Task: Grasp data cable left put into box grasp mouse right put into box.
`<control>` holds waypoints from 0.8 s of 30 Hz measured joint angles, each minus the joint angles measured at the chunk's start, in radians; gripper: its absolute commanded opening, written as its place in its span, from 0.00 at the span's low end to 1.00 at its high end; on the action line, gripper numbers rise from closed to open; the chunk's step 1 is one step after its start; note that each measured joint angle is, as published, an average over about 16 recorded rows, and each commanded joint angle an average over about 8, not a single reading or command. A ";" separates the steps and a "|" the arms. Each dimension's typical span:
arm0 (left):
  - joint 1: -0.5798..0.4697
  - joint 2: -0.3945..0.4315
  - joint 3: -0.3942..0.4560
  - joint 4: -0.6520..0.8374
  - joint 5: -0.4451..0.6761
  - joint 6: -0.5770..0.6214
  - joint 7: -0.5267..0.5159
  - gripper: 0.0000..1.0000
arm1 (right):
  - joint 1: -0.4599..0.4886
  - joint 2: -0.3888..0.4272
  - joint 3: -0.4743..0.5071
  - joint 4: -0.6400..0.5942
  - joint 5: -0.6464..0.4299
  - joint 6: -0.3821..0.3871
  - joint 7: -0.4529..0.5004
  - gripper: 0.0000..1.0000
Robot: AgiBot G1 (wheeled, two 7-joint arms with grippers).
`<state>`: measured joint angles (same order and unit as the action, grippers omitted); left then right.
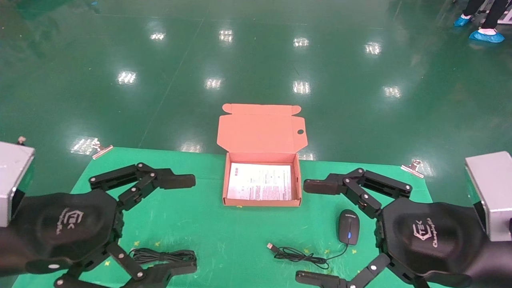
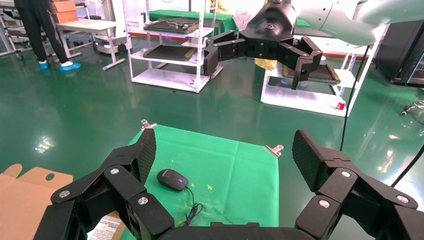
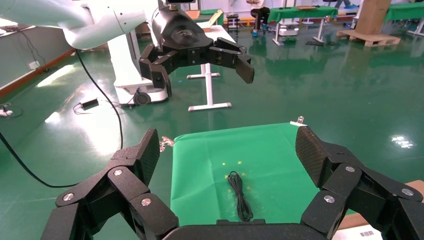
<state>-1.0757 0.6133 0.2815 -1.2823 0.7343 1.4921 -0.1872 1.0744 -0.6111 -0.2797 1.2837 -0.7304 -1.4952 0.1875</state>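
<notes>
Now hovering wide apart: left tool (image 1: 176,224) above the data cable (image 1: 164,255) lying near-left on the surface (image 1: 208,232). Probably soft, light, floppy; gripping across the bundled loops' middle. Right tool (image 1: 316,230), likewise spread, waiting beside the mouse (image 1: 348,226); box (image 1: 262,202) standing open.

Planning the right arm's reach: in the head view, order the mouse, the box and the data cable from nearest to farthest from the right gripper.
1. Mouse: just beside the right gripper.
2. Box: table centre, farther back.
3. Data cable: left side, under the left gripper.
</notes>
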 measured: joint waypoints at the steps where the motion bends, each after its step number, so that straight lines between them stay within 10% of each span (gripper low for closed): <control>1: 0.000 0.000 0.000 0.000 0.000 0.000 0.000 1.00 | 0.000 0.000 0.000 0.000 0.000 0.000 0.000 1.00; 24: -0.036 -0.001 0.033 -0.010 0.083 0.007 0.000 1.00 | 0.043 0.007 -0.027 0.016 -0.077 -0.018 -0.014 1.00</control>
<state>-1.1114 0.6124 0.3143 -1.2922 0.8175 1.4990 -0.1868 1.1177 -0.6040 -0.3066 1.2994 -0.8073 -1.5130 0.1731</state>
